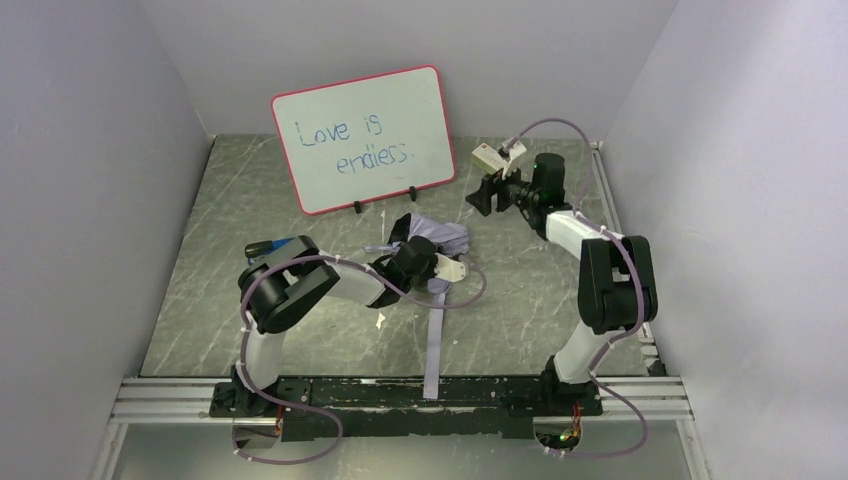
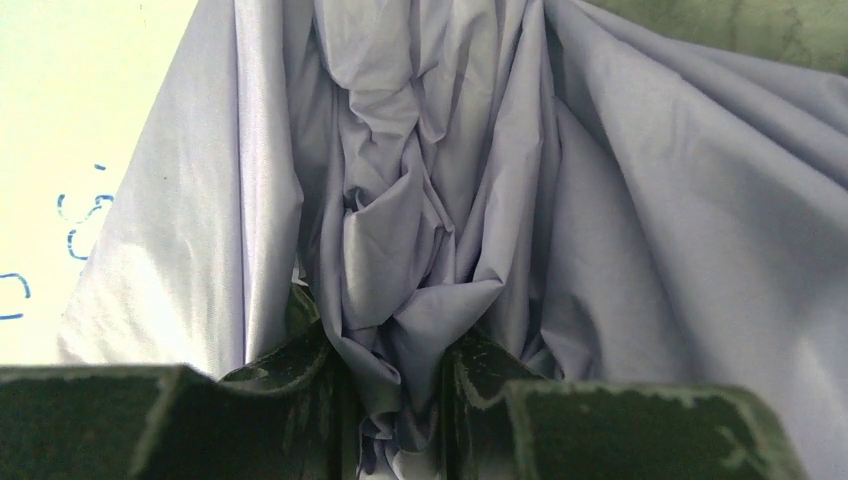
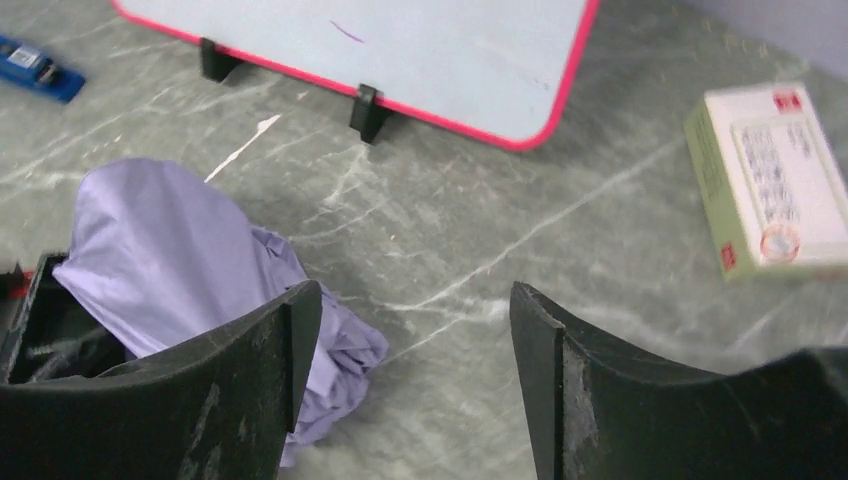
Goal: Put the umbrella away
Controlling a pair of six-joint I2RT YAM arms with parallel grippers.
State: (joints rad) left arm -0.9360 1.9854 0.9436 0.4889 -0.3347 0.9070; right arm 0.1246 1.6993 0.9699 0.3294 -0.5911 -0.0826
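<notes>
The umbrella (image 1: 443,237) is a crumpled heap of pale lavender fabric on the table in front of the whiteboard. My left gripper (image 1: 414,252) is shut on a bunched fold of that fabric; in the left wrist view the cloth (image 2: 450,200) fills the frame and is pinched between the dark fingers (image 2: 300,370). My right gripper (image 1: 484,195) hangs open to the right of the heap, apart from it. In the right wrist view it (image 3: 415,320) holds nothing, with the umbrella (image 3: 170,250) low on the left. Shaft and handle are hidden.
A red-framed whiteboard (image 1: 362,138) stands at the back on black feet. A white and green box (image 3: 770,180) lies right of it. A small blue object (image 3: 35,65) lies at the left. A long lavender strip (image 1: 435,345) runs toward the near rail.
</notes>
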